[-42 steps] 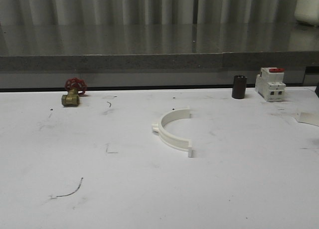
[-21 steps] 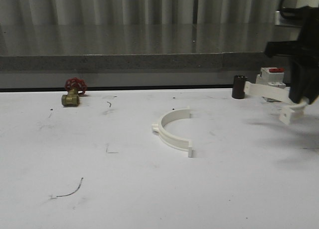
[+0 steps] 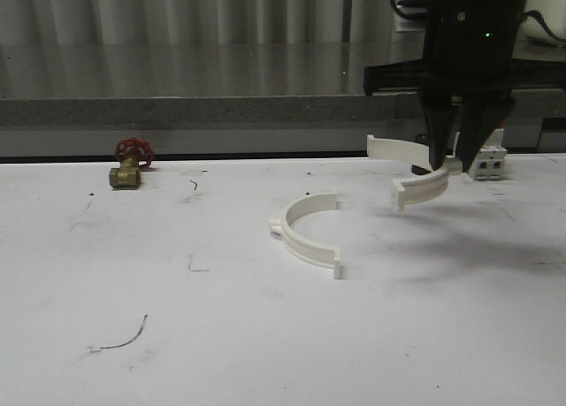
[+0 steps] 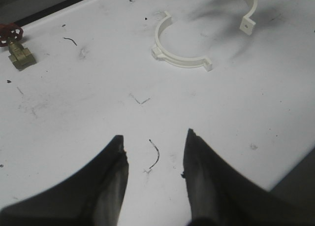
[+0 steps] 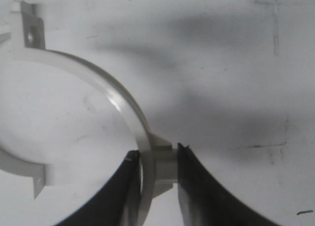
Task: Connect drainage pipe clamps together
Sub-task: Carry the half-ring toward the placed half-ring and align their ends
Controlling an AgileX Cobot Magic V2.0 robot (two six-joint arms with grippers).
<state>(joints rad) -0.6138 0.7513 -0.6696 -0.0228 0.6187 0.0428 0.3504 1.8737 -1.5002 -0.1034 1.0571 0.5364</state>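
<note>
Right end effector [image 3: 458, 161] black, tapered fingers; green LED; black cable behind.

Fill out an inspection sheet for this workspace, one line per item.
Surface: white table, scuffed with dark pen marks.
Job's things: one clamp half lies flat mid-table; the other clamp half is held above the table, apart from the first.
Clutter: brass valve with red handle at far left; white breaker at far right.
Grippers: right tool shut on the held half's lug; left tool open, empty, over bare table.
Cables: black cable behind the right arm.
Surroundings: grey counter and corrugated wall behind.
</note>
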